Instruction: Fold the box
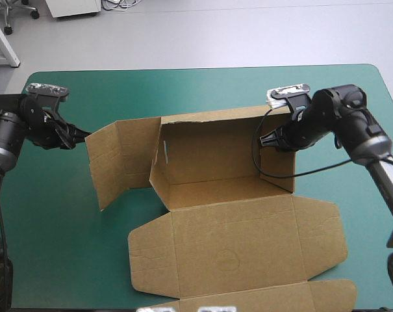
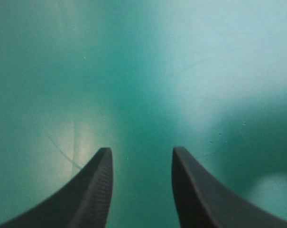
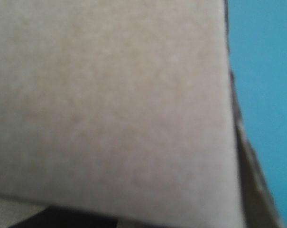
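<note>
Box (image 1: 215,162) sits mid-table on the teal-green cover (image 1: 60,247), back and right walls up, lid flat toward the near edge. Left gripper (image 2: 142,149) is narrowly open over bare cover, beside the splayed left flap (image 1: 118,159). Right gripper (image 1: 267,138) is at the right wall and I can't tell its grip. Step looks like wall-raising; the next move probably needs that flap swung inward.

The teal-green cover (image 1: 202,88) lies smooth and flat, marked by what looks like a faint scratch (image 2: 60,151).

A table (image 1: 202,91) with a teal-green cover stands on a pale grey floor (image 1: 248,32) under even light. Beyond its far left corner sit a wheeled chair base (image 1: 14,16), a white cabinet (image 1: 73,6) and a white desk edge (image 1: 2,45).
</note>
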`<action>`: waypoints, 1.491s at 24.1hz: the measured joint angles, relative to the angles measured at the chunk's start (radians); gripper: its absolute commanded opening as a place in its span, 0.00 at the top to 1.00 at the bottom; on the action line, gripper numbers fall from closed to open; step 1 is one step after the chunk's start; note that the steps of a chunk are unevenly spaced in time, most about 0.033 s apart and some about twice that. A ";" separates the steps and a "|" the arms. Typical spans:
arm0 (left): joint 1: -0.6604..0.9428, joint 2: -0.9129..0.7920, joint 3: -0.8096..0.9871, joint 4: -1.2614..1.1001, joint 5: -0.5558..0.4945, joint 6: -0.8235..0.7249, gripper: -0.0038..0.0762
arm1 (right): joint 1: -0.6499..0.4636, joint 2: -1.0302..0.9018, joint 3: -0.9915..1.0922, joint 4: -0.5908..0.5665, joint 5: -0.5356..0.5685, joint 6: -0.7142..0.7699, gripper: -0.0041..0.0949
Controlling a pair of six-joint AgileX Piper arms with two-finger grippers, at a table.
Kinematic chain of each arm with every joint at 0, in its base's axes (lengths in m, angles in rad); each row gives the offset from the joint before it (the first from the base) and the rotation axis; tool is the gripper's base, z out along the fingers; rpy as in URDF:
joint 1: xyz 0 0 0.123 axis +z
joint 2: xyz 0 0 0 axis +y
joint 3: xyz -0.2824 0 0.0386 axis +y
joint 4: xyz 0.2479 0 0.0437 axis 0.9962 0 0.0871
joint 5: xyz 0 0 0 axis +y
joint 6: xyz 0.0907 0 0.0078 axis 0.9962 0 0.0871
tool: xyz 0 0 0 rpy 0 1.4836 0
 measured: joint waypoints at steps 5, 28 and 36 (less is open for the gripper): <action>0.000 0.000 0.078 -0.003 -0.059 0.006 0.59 | 0.000 0.122 -0.095 0.000 0.045 0.039 0.98; 0.001 0.000 0.081 0.084 -0.146 -0.072 0.59 | 0.000 0.100 -0.198 -0.054 0.047 0.063 0.47; 0.001 0.000 0.081 0.087 -0.155 -0.072 0.59 | 0.175 -0.068 0.026 -0.290 -0.019 0.245 0.47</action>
